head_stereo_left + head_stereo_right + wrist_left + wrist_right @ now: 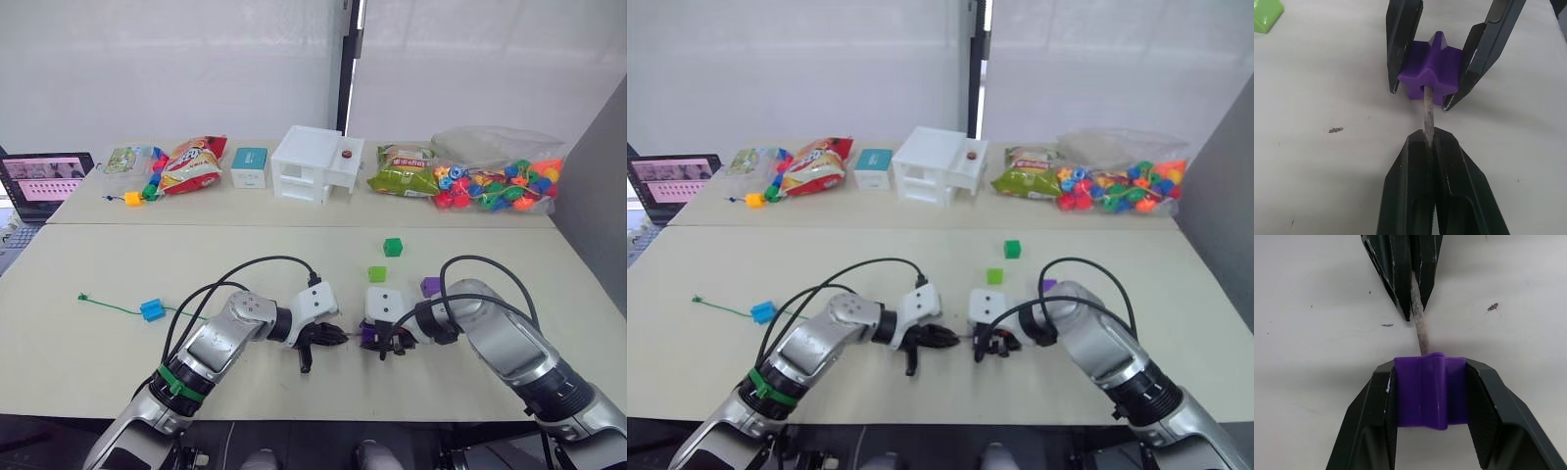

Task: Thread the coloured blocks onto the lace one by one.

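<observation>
Purple star-ribbed block [1429, 71] with pale frayed lace tip [1427, 115] entering its hole.

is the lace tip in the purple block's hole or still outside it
In. The left wrist view shows the pale lace tip running from the shut left gripper into the hole of the purple block, which the right gripper clamps.

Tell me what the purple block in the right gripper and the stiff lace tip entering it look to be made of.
Purple block: likely moulded plastic, smooth with a soft sheen, uniform colour and rounded star-like edges. Lace tip: pale, rough and speckled, and straight between block and left gripper; possibly hardened cord or a wrapped tip, but the look leaves that open. The right gripper clamps the block.
</observation>
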